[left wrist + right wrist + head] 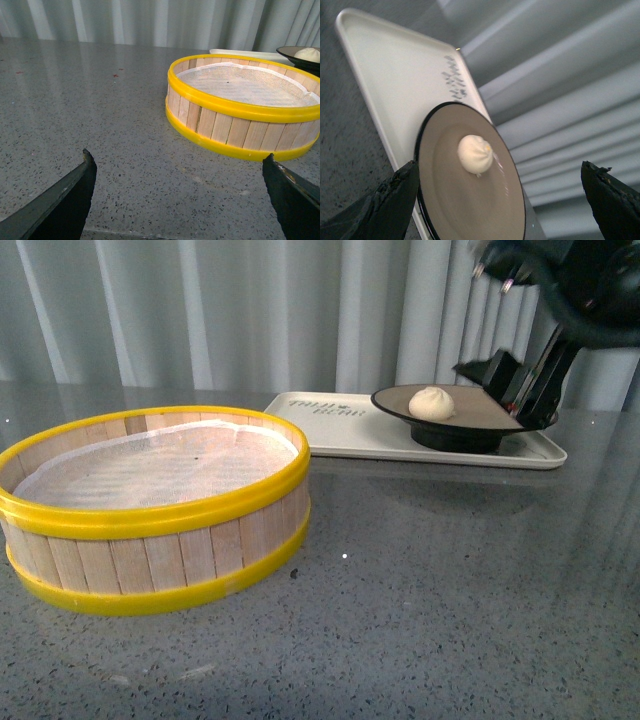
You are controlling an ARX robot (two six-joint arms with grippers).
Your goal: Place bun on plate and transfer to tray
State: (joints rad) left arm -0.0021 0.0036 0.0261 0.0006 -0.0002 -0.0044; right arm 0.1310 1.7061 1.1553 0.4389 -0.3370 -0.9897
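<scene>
The cream-white bun (432,402) sits on the beige plate with a black rim (490,418). The plate stands on the right half of the off-white tray (335,430) at the back of the table. My right gripper (515,388) is open at the plate's right rear edge, its jaws wide apart. In the right wrist view the gripper (498,170) spans the plate (450,195) with the bun (475,154) between the fingers but untouched, and the tray (395,75) lies beyond. My left gripper (179,159) is open and empty over bare table.
A wide yellow-rimmed wooden steamer basket (150,550) lined with white cloth stands at the front left, also in the left wrist view (240,127). The table is grey speckled stone (450,590). A grey pleated curtain hangs behind the tray.
</scene>
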